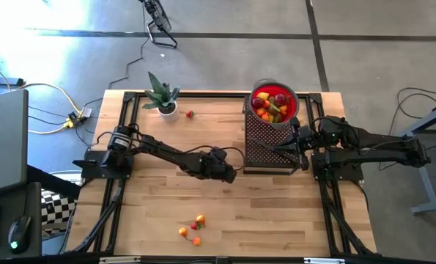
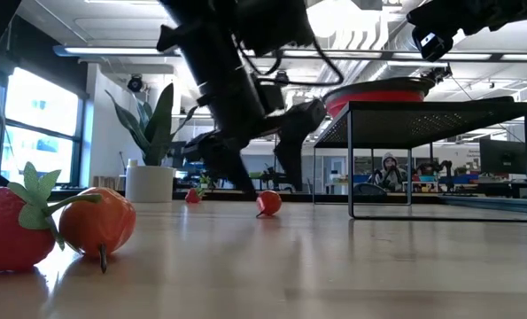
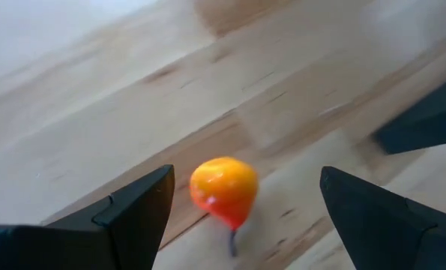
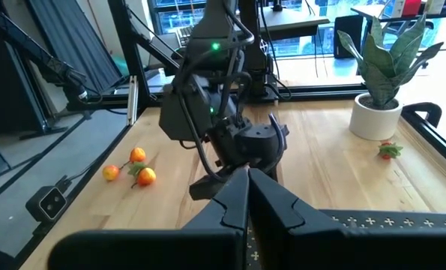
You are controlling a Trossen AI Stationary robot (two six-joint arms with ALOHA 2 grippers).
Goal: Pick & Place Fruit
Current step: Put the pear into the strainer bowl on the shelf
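A small orange-red fruit (image 3: 224, 187) with a short stem lies on the wooden table; in the low view this fruit (image 2: 268, 203) sits just below my left gripper (image 2: 263, 177). My left gripper (image 3: 245, 217) is open at mid-table (image 1: 230, 174), tipped downward, one finger on each side of the fruit and apart from it. A red bowl (image 1: 294, 110) full of several fruits stands on a black mesh stand (image 1: 265, 143). My right gripper (image 4: 249, 196) is shut and waits above the stand (image 1: 297, 141).
A potted plant (image 1: 161, 95) stands at the far left, a strawberry (image 1: 190, 114) beside it. A few loose fruits (image 1: 193, 231) lie near the front edge, close to the low camera (image 2: 59, 226). Black frame rails (image 1: 127, 117) run along the table's sides.
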